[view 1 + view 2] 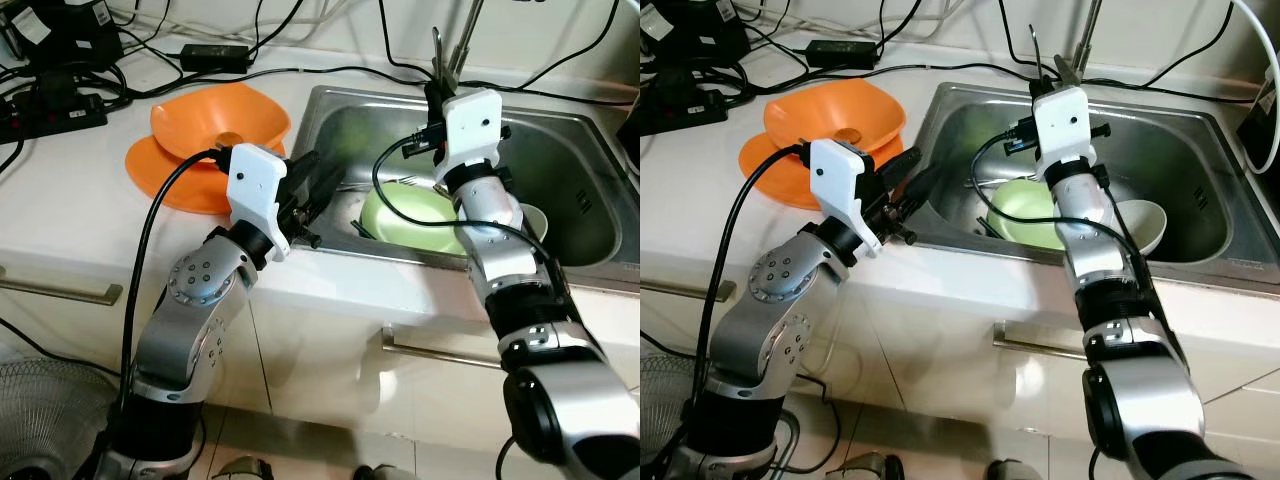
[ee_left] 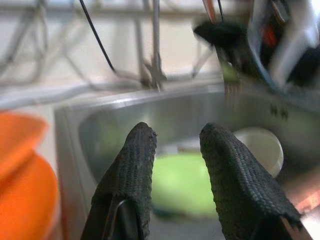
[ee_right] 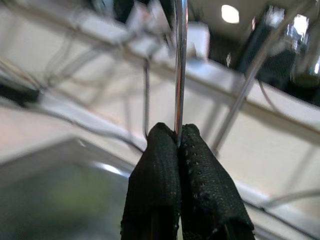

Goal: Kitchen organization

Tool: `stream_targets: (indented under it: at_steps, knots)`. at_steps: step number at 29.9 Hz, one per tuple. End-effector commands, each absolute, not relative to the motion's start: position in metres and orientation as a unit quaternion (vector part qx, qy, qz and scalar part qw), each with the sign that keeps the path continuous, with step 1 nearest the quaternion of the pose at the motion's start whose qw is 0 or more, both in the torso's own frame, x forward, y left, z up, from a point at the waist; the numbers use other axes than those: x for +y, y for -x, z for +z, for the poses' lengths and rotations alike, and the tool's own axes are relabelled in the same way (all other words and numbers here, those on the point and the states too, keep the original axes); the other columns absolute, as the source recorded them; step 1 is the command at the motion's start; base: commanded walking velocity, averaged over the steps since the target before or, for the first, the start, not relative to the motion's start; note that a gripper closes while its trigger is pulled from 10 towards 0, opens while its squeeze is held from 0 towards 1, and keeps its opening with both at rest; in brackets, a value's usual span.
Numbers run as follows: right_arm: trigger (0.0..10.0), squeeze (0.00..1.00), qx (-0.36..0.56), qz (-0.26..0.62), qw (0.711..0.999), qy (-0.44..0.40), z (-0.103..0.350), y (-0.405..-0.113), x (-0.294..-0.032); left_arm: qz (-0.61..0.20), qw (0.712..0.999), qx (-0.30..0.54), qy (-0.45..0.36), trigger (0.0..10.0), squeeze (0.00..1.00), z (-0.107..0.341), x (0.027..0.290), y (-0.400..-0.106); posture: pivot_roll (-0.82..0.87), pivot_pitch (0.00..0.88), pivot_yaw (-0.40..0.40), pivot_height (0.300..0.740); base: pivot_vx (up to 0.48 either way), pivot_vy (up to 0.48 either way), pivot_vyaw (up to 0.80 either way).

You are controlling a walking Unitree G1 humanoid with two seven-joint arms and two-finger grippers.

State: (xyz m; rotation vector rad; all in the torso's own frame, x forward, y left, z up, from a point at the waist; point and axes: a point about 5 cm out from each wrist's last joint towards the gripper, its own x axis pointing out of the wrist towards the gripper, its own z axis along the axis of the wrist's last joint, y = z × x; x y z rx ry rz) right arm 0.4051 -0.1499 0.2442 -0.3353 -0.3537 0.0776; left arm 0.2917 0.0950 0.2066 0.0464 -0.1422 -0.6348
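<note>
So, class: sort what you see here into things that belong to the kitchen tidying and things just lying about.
Part of the job:
- right gripper, shut on a metal utensil
- left gripper, open at the sink edge
- green bowl and white bowl in the sink
- orange bowl and orange plate on the counter

Just lying about:
- cables
- power strip
- fan on the floor

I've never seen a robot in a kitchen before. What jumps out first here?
The right gripper is raised above the steel sink, its black fingers pinched shut on a thin metal utensil that points upward. Below it in the sink lie a green bowl and a white bowl. The left gripper hangs open at the sink's edge, beside an orange bowl stacked on an orange plate on the counter.
</note>
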Motion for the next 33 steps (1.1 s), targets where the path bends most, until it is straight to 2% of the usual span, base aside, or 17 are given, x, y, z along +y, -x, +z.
stream_targets:
  at_steps: [1,4,6,7,15,33]
  knots:
    - [10.0,0.0,-0.143,0.018,0.977,0.157,0.244,-0.41,-0.159,-0.331,0.942,-0.052,-0.026,10.0,0.0,0.202,0.089,-0.288,0.01,0.069,-0.01,0.74,0.0,0.0,0.0]
    - [10.0,0.0,-0.128,0.016,0.979,0.16,0.245,-0.413,-0.161,-0.332,0.942,-0.05,-0.025,10.0,0.0,0.202,0.088,-0.288,0.01,0.068,-0.013,0.74,0.0,0.0,0.0]
    - [10.0,0.0,-0.066,0.027,0.981,0.179,0.24,-0.419,-0.163,-0.334,0.941,-0.037,-0.033,10.0,0.0,0.198,0.086,-0.288,0.01,0.065,-0.017,0.74,0.0,0.0,0.0]
    - [10.0,0.0,-0.066,0.027,0.981,0.179,0.24,-0.419,-0.163,-0.334,0.941,-0.037,-0.033,10.0,0.0,0.198,0.086,-0.288,0.01,0.065,-0.017,0.74,0.0,0.0,0.0]
    - [10.0,0.0,0.056,0.059,0.986,0.143,0.215,-0.421,-0.162,-0.355,0.934,-0.004,-0.042,10.0,0.0,0.189,0.082,-0.284,0.02,0.063,-0.024,0.74,0.0,0.0,0.0]
    - [10.0,0.0,0.155,0.07,0.975,0.142,0.175,-0.412,-0.16,-0.367,0.928,0.029,-0.049,10.0,0.0,0.181,0.078,-0.28,0.03,0.055,-0.029,0.74,0.0,0.0,0.0]
